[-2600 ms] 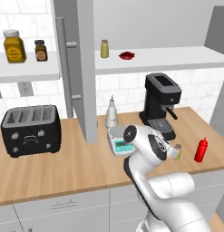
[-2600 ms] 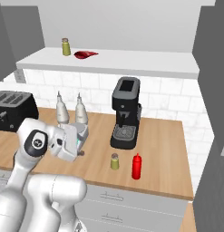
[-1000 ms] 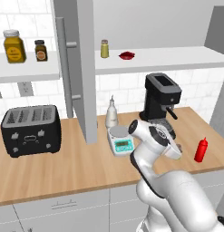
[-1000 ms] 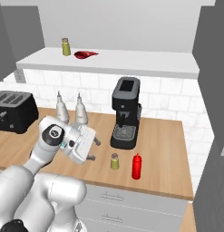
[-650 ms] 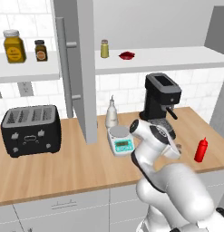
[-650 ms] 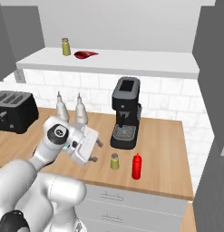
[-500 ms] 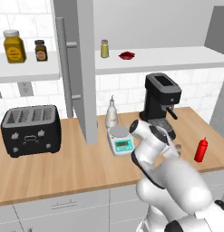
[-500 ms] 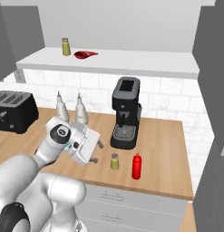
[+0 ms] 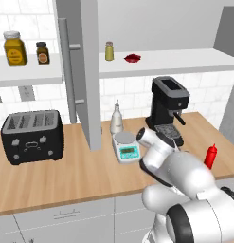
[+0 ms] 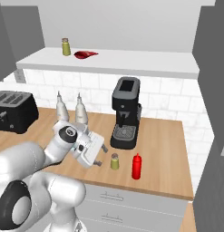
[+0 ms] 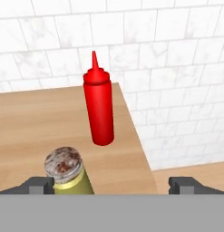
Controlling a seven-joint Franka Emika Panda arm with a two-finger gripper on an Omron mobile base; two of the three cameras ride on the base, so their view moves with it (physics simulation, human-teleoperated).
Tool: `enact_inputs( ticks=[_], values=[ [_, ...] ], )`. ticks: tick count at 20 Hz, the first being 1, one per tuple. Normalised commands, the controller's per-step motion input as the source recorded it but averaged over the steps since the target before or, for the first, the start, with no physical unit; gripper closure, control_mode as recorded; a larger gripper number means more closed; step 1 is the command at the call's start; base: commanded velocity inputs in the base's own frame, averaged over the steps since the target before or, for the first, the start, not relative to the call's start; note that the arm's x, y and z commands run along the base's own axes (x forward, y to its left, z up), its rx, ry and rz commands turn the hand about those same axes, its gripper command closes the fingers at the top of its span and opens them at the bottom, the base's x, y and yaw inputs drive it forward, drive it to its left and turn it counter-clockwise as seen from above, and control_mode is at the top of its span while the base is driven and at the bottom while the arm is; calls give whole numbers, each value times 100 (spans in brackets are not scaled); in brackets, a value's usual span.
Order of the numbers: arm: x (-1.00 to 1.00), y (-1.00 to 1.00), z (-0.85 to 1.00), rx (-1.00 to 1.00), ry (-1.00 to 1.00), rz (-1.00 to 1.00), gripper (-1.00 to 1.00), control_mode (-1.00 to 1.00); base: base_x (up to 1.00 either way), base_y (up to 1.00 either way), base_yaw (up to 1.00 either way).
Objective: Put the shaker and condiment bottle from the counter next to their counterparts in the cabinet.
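The small olive-yellow shaker [image 10: 114,161] with a grey cap stands on the wooden counter [image 10: 164,149] in front of the coffee machine. The red condiment bottle [image 10: 137,166] stands just to its right. My gripper [image 10: 101,155] is open, level with the shaker and just left of it. In the hand view the shaker [image 11: 68,171] sits between the open fingertips [image 11: 38,185], close to the left one, with the bottle [image 11: 99,108] behind it. On the cabinet's white shelf [image 10: 131,61] are the counterpart shaker [image 10: 65,46] and a squat dark-red item [image 10: 85,55]. My arm hides the counter shaker in the left base view, where the bottle [image 9: 211,155] shows.
A black coffee machine [image 10: 126,113] stands right behind the shaker. Two white pointed bottles [image 10: 80,110] and a kitchen scale [image 9: 128,147] sit to the left, and a black toaster [image 9: 32,136] farther left. The grey cabinet door [image 9: 85,71] hangs open. Amber jars [image 9: 14,48] stand on the left shelf.
My hand has swung right along the counter, away from the scale and closer to the shaker. The jaws stayed open, and the shaker and bottle have not moved.
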Motion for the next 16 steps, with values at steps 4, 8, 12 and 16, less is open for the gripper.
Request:
enact_inputs(
  ticks=[4,8,12,16],
  values=[
    [0,-4,-34,0,0,0,-100,-100,0,0,0],
    [2,0,-6,0,0,-2,-100,-100,0,0,0],
    [11,-7,-8,0,0,0,-100,-100,0,0,0],
    [4,-16,-19,0,0,0,-100,-100,0,0,0]
  ],
)
